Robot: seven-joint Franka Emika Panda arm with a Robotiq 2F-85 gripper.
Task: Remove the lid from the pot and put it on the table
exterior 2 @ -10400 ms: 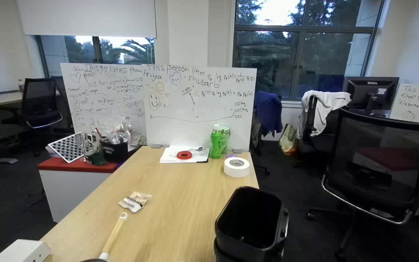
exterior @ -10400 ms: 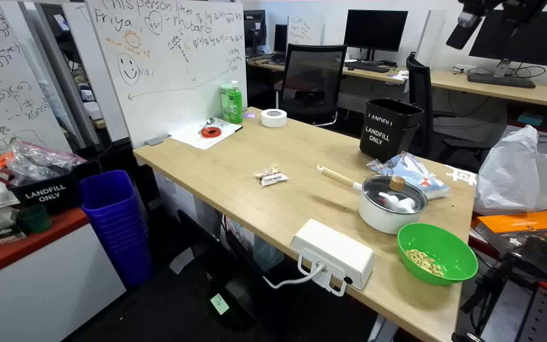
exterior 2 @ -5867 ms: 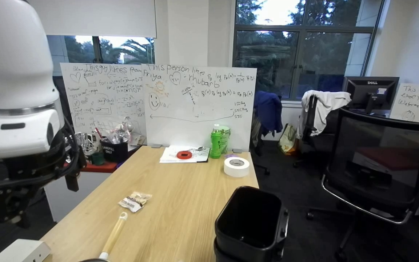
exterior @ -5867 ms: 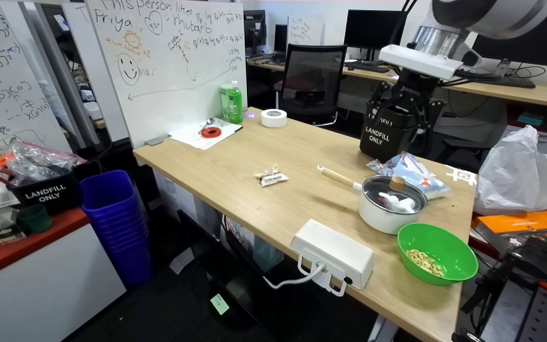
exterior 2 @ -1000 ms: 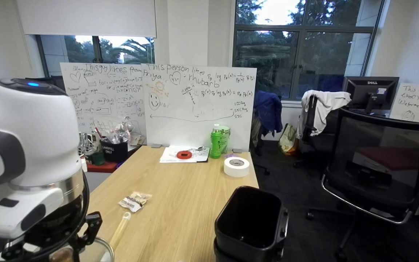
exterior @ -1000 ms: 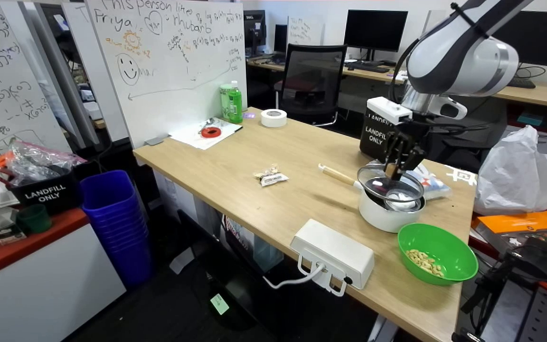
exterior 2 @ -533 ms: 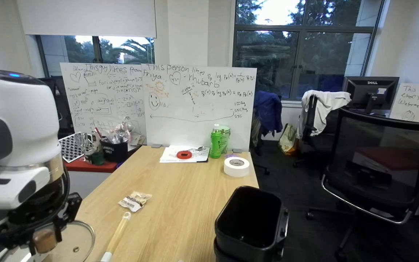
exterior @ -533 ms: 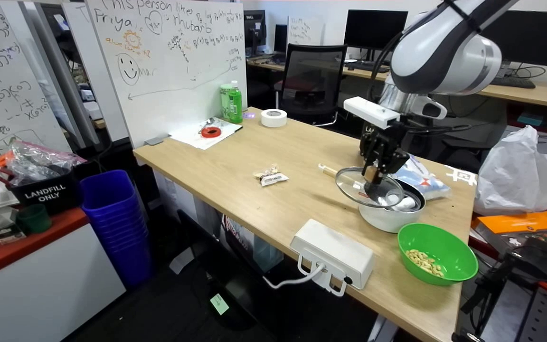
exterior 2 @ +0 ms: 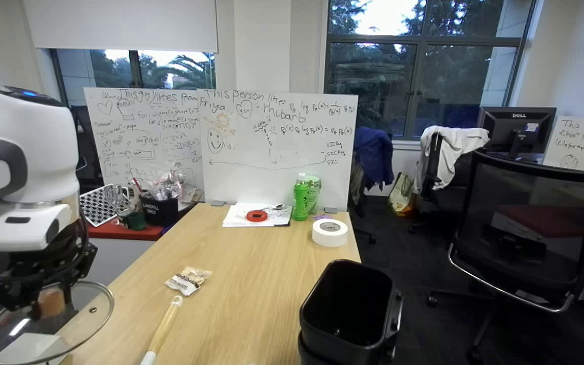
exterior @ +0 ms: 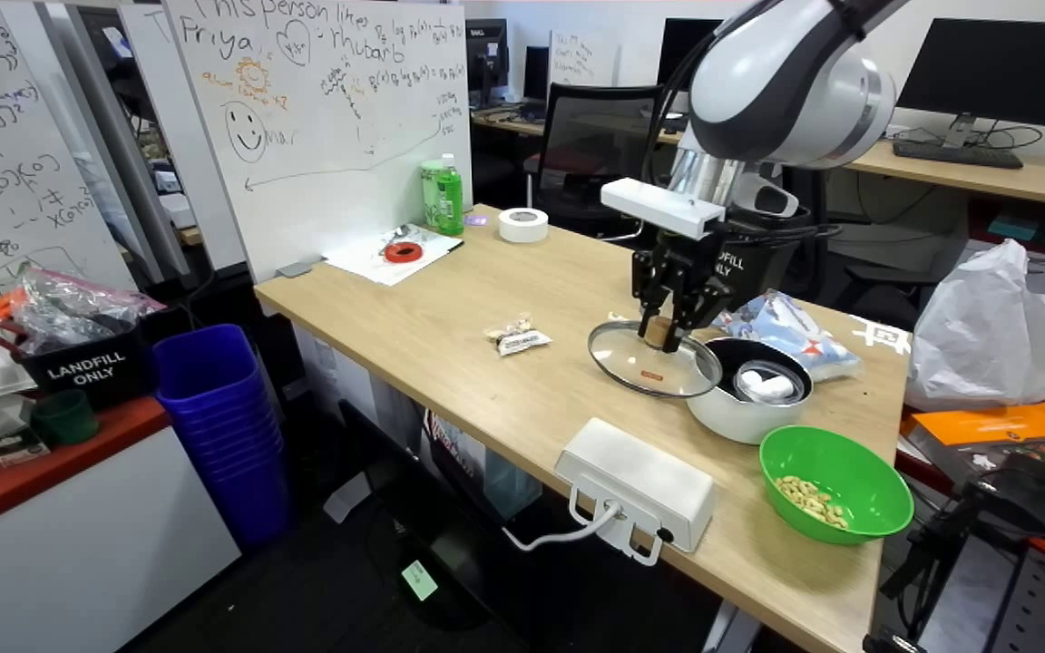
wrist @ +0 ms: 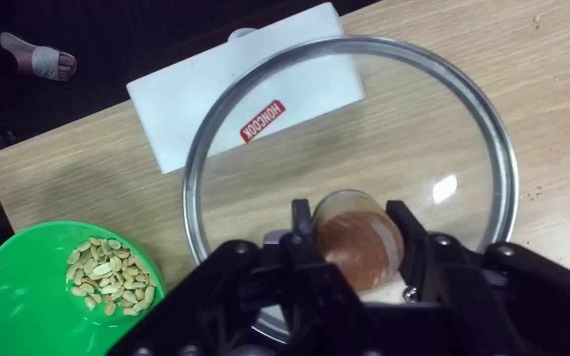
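My gripper (wrist: 351, 213), clasped close round the knob (wrist: 361, 249), held the lid (exterior: 645, 365) tilted at ten o'clock of the pot (exterior: 740, 420) in an exterior view. Levelling it before lowering to the table (exterior: 432, 313), clear of the white box (exterior: 639, 479), seemed best.

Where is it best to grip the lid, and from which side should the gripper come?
By the knob, from above, with the gripper on both its sides, as now. The knob stands up from the middle of the lid and is narrow enough to grip; the rim looks too wide to span, and a hold at the edge would probably let the lid tip.
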